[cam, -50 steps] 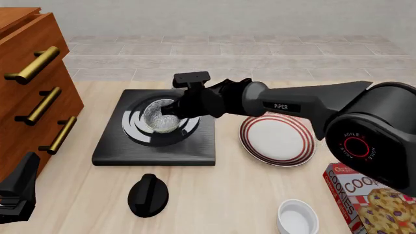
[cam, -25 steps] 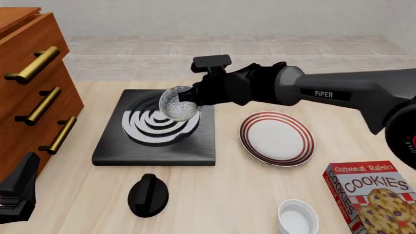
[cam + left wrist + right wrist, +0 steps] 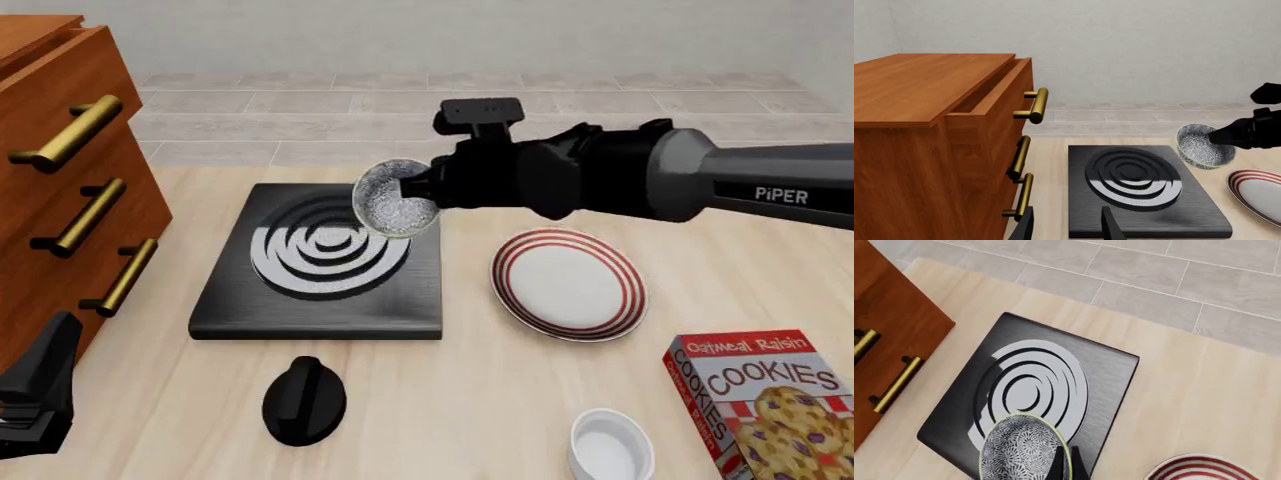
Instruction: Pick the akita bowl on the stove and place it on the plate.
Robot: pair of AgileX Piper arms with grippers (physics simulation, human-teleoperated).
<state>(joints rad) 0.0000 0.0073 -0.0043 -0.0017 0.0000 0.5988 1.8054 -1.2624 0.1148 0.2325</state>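
The akita bowl (image 3: 394,203) hangs tilted in the air above the stove's right edge, its speckled grey inside facing the camera. My right gripper (image 3: 420,192) is shut on the bowl's rim. The same bowl (image 3: 1024,447) fills the near part of the right wrist view, and in the left wrist view it (image 3: 1201,146) floats past the stove's far corner. The black stove (image 3: 320,262) with its white burner rings lies bare beneath. The red-striped plate (image 3: 570,284) rests on the table to the right of the stove. My left gripper (image 3: 1066,229) is open, low at the front left.
A wooden chest of drawers (image 3: 67,180) with brass handles stands at the left. A black round knob (image 3: 304,400) lies in front of the stove. A plain white bowl (image 3: 611,447) and a cookie box (image 3: 767,400) sit at the front right.
The right gripper has lifted the akita bowl off the burner rings and carried it up and to the right, toward the plate. The left arm has stayed still.
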